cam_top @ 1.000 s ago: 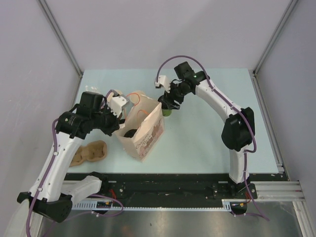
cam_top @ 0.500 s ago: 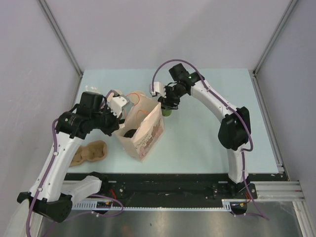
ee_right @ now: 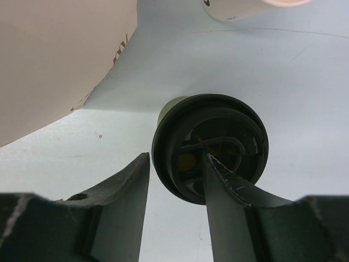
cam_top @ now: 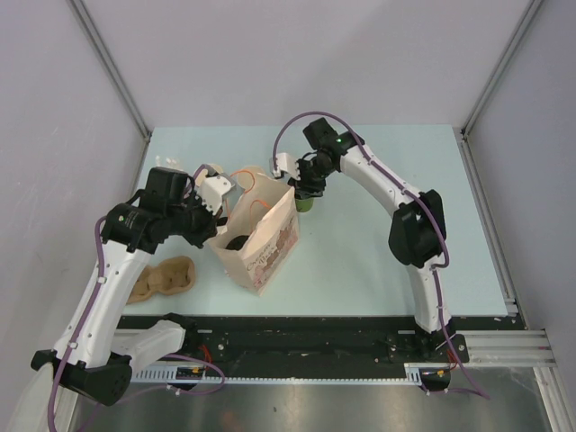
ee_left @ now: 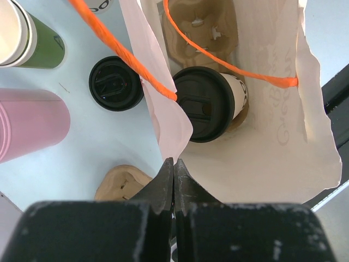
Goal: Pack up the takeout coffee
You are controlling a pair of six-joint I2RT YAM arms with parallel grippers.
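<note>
Since a second ago the right arm (cam_top: pixel 409 229) has swung its elbow in toward the bag (cam_top: pixel 270 243) and rolled its wrist. Green cup (cam_top: pixel 304 206) hasn't shifted, and the bag and the left side are the same.

- Spare carrier (cam_top: pixel 162 279) lies on the bench (cam_top: pixel 378 270), near-left of the bag.
- Left gripper (ee_left: pixel 173 169) is clamped on the bag's left rim, holding the mouth open.
- Inside the bag: white cup (ee_left: pixel 206 103), lid on, upright, seated in a pulp carrier (ee_left: pixel 202 22). The pocket beside it looks free.
- Green cup stands on the bench just off the bag's far-right corner, upright, black lid (ee_right: pixel 232 128) on.
- Right gripper (ee_right: pixel 175 157) is right above it, tilted well off the cup's vertical axis. Its fingers are apart, with nothing clamped: one sits just outside the lid rim, the other over the lid's middle. Can't tell if they touch.

My read: half packed. Right gripper is the nearer one, and the left is tied up with the bag. It needs to centre on the cup, since it sits off toward the bag side. The free pocket lies near-left of the cup.
</note>
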